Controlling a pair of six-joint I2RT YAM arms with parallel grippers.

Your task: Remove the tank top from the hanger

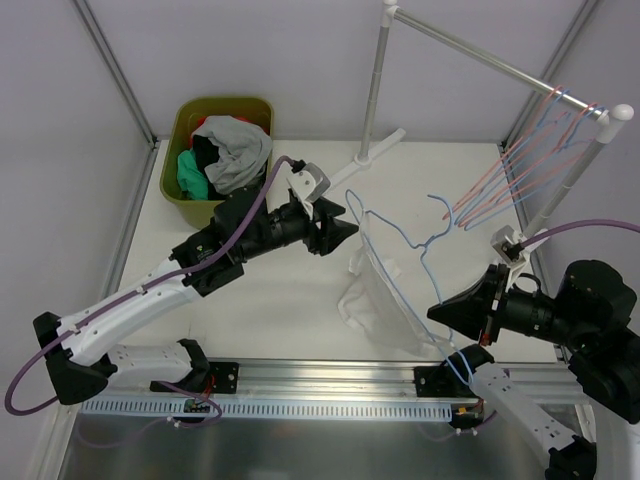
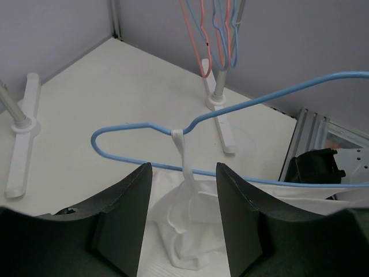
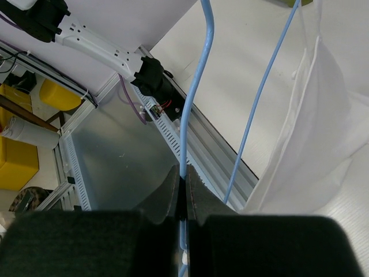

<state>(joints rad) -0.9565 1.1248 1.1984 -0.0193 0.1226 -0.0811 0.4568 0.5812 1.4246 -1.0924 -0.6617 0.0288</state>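
A white tank top (image 1: 375, 295) hangs crumpled from a light blue wire hanger (image 1: 395, 275) held tilted above the table's middle. Both straps are still looped over the hanger's wire (image 2: 144, 126); the rest of the cloth (image 2: 190, 231) is hanging below it. My left gripper (image 1: 345, 232) is open and empty, just left of the hanger's far end, its jaws either side of one strap in the left wrist view (image 2: 183, 214). My right gripper (image 1: 442, 312) is shut on the hanger wire (image 3: 195, 98) at its near end.
An olive bin (image 1: 215, 145) with several clothes stands at the back left. A white rack (image 1: 480, 55) with several red and blue hangers (image 1: 530, 160) crosses the back right. Its feet (image 2: 23, 133) stand on the table. An aluminium rail (image 1: 330, 385) runs along the near edge.
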